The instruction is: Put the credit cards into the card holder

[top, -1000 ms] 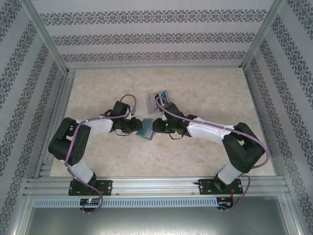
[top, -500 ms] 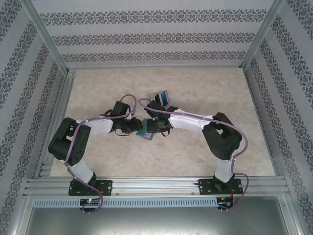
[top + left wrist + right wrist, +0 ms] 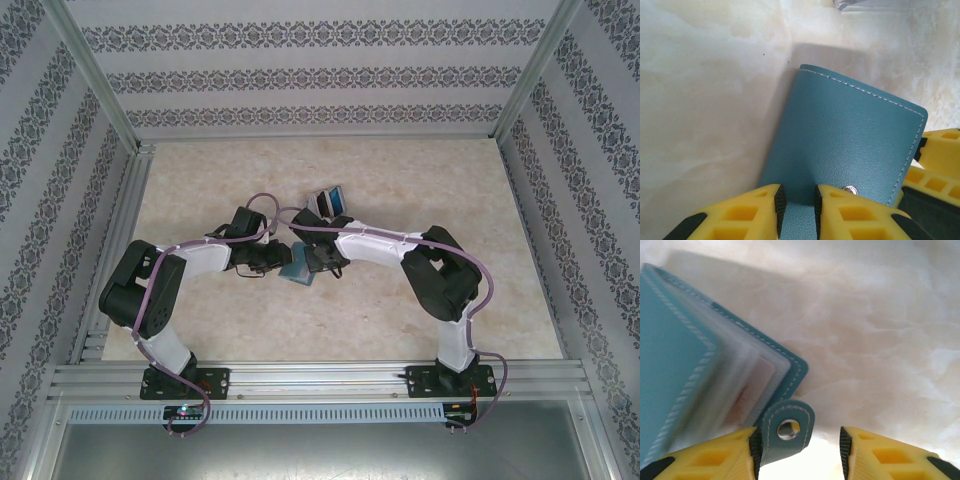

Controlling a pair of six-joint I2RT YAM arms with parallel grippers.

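1. A teal-blue stitched bifold card holder (image 3: pixel 850 135) is at the middle of the pale marbled bench (image 3: pixel 450 190), where the two arms meet; I cannot tell whether it rests on the surface.
2. The left jaws stand part open over one cover, with the yellow fingers (image 3: pixel 750 212) not pinching it, just beside a small metal snap stud (image 3: pixel 852 189).
3. The right jaws stand apart. The holder's rounded snap tab (image 3: pixel 787 430) lies between them, against one finger and not pinched.
4. The holder gapes slightly, its clear inner sleeves (image 3: pixel 742 372) fanned.
5. Small dark and blue credit cards (image 3: pixel 331 199) stand upright just beyond, near the right arm.
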